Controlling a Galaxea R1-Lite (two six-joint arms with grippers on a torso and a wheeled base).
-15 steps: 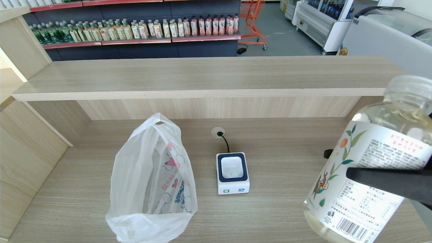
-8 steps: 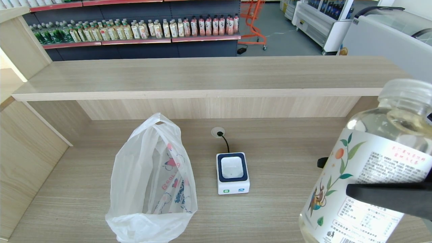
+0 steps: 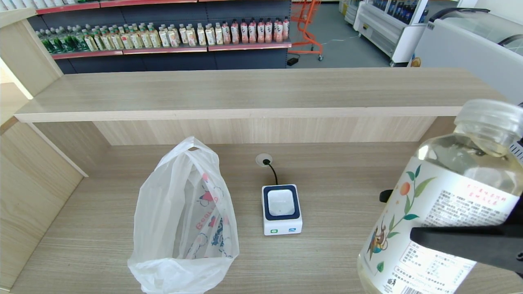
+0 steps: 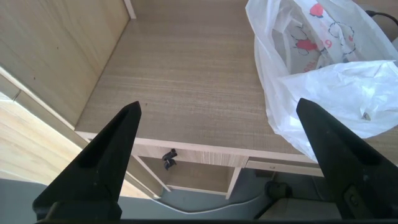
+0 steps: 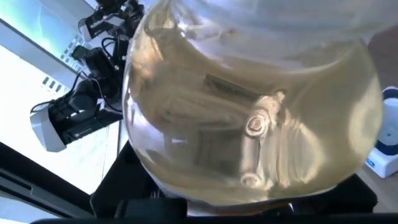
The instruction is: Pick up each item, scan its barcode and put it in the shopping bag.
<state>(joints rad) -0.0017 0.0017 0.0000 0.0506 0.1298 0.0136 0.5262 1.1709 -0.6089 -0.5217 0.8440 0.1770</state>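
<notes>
- Nearest to me, on the right, my right gripper (image 3: 398,216) is clamped on a bottle (image 3: 445,204), with one black finger (image 3: 461,241) lying across its white label.
- The bottle is clear plastic with pale yellow liquid inside. It hangs tilted above the right side of the counter (image 3: 339,204), cap end pointing up and away. From the right wrist camera its rounded body (image 5: 249,106) is very close.
- My left gripper (image 4: 217,162) has its two dark fingers (image 4: 106,162) spread wide apart, holding nothing, above the near edge of the counter, beside the bag (image 4: 329,81).
- The shopping bag (image 3: 184,228) is thin white plastic, standing open on the left of the counter. It has red and blue print on it.
- Just right of the bag sits a small white scanner (image 3: 281,209) with a dark-framed window. Its black cable (image 3: 273,173) runs back to a hole in the counter.
- Behind that is a raised wooden ledge (image 3: 245,90).
- Farthest off are shop shelves of drinks (image 3: 163,36), an orange trolley (image 3: 306,24) and white freezers (image 3: 392,28).
</notes>
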